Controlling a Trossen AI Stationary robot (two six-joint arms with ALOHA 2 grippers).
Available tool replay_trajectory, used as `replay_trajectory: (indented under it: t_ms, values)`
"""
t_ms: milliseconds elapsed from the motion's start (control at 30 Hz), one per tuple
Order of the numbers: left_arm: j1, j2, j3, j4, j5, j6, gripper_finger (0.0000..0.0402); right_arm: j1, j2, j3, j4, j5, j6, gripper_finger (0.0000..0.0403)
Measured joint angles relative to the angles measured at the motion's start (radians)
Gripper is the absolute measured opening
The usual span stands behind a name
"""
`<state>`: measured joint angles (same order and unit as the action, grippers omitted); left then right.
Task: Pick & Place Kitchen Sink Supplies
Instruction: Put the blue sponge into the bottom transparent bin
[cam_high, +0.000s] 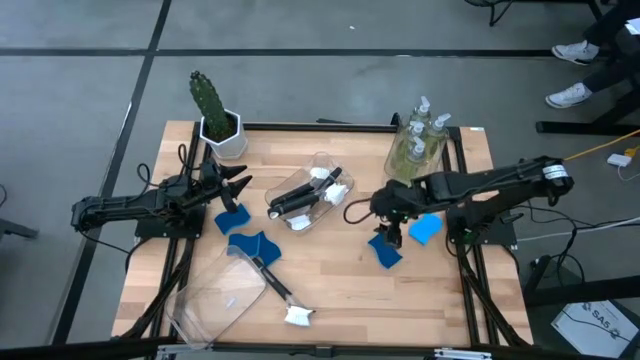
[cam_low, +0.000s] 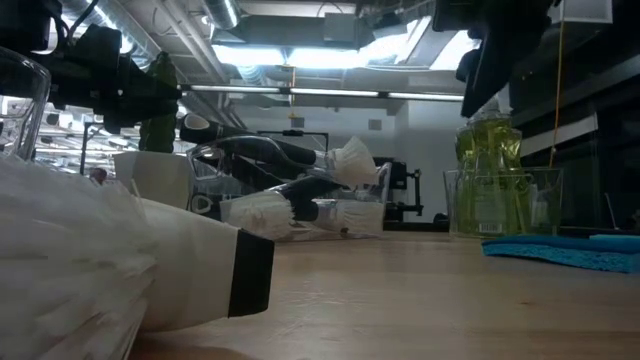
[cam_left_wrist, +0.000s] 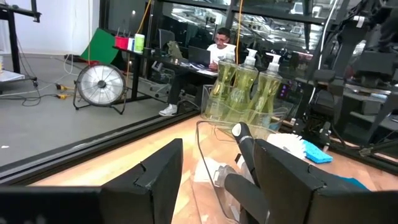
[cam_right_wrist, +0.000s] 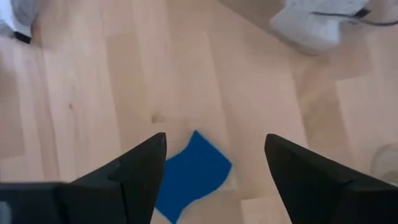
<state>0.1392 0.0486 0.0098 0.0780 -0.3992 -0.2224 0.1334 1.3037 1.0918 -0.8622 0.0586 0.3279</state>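
Landmark: clear bin w/ brushes (cam_high: 310, 195), lying mid-table (cam_high: 350, 290).

Right hand (cam_high: 388, 232) sits to the right of that bin, pointing down at the table, fingers wide apart, nothing between them. Directly under it lies a blue sponge (cam_right_wrist: 191, 174), flat on the wood, not touched. A second blue sponge (cam_high: 425, 228) lies just beyond, farther right from the bin.

Left hand (cam_high: 238, 190) is on the bin's left side, fingers partly open, empty, aimed toward the bin. Three more blue sponges on that side: one (cam_high: 233, 219) just under the left hand, two overlapping below-left of the bin, touching the handle of a loose dish brush (cam_high: 280, 292) whose white head lies toward the table's front edge.

Inside the landmark bin: black-handled brushes w/ white heads, lying on their sides. Behind-right of it, an upright clear bin (cam_high: 415, 160) holds pump bottles of yellow-green soap (cam_left_wrist: 245, 84). An empty clear bin (cam_high: 215, 295) lies tipped at front-left. Potted cactus (cam_high: 212, 110) stands at the back-left corner.

A person (cam_left_wrist: 221, 46) sits at a desk in the room beyond.
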Motion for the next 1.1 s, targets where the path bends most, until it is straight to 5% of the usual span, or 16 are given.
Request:
replay_trajectory:
  t_ms: [633,1100]
  values:
    - [0.0,0.0,0.0,0.0,0.0,0.0,0.0191,0.155,0.062,-0.043,0.0,0.055,0.139,0.0272]
    - [0.0,0.0,0.0,0.0,0.0,0.0,0.0191,0.146,0.061,-0.39,0.29,0.053,0.402,0.0272]
